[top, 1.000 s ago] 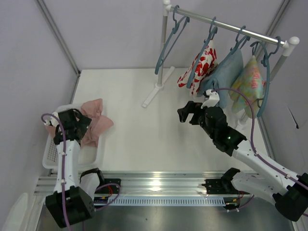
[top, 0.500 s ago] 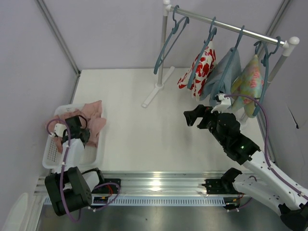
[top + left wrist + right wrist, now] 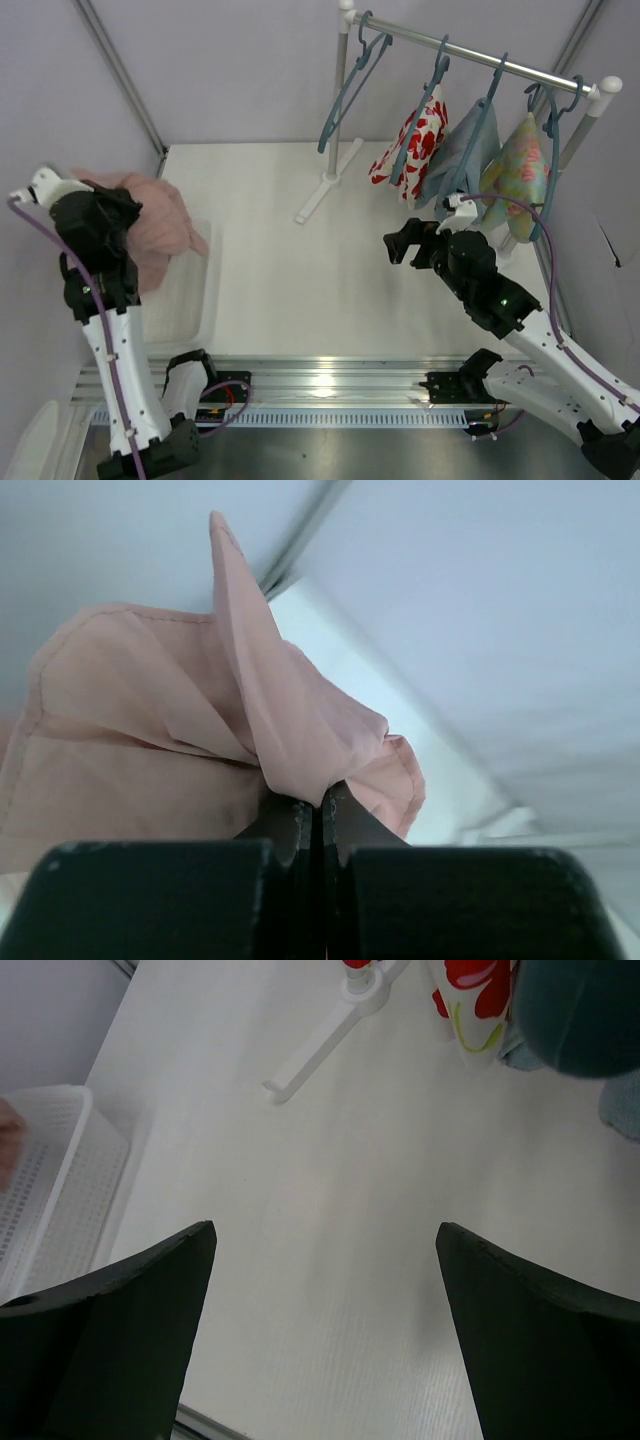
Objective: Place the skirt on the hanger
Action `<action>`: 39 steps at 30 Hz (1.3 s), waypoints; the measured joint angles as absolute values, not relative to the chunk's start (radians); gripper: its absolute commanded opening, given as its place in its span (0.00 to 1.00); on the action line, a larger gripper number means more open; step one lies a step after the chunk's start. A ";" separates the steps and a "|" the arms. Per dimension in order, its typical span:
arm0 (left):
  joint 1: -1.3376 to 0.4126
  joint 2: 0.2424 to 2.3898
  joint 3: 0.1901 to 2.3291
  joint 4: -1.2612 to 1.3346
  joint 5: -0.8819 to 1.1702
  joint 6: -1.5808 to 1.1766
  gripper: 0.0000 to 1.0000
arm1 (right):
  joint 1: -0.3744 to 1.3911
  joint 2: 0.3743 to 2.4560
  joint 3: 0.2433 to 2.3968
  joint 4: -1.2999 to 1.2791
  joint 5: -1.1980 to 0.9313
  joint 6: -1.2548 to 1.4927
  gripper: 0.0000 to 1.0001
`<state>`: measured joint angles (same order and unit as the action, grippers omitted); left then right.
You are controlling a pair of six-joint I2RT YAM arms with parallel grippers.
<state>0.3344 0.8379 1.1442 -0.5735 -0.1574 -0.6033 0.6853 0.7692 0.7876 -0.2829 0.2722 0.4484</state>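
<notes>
The dusty-pink skirt (image 3: pixel 160 225) hangs bunched above the white basket (image 3: pixel 190 300) at the left. My left gripper (image 3: pixel 128 212) is raised there, shut on a fold of it. In the left wrist view the two fingers (image 3: pixel 320 805) press together with the skirt (image 3: pixel 200 750) pinched at their tips. The empty teal hanger (image 3: pixel 350 85) hangs at the left end of the rail. My right gripper (image 3: pixel 400 243) stands open over the table right of centre, and nothing lies between its fingers (image 3: pixel 325 1230).
The clothes rail (image 3: pixel 480 55) stands at the back right on a white foot (image 3: pixel 325 190). It carries a red-and-white floral garment (image 3: pixel 425 135), a pale blue one (image 3: pixel 465 150) and a green patterned one (image 3: pixel 520 170) close behind my right arm. The basket (image 3: pixel 60 1180) shows in the right wrist view.
My left gripper has shut on the skirt in the basket and lifted it up and to the left. The right arm has drawn back slightly to the right, still open.
</notes>
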 measured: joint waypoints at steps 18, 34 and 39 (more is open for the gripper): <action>-0.797 1.183 1.713 -0.645 -0.245 -0.348 0.00 | 0.679 0.690 1.048 -0.488 0.465 0.465 0.99; -0.834 1.334 1.028 -0.505 -0.234 -0.516 0.65 | 0.678 0.680 1.031 -0.589 0.370 0.479 1.00; -0.726 1.304 1.018 -0.533 -0.226 -0.541 0.99 | 0.701 0.776 0.939 -0.539 0.242 0.497 0.99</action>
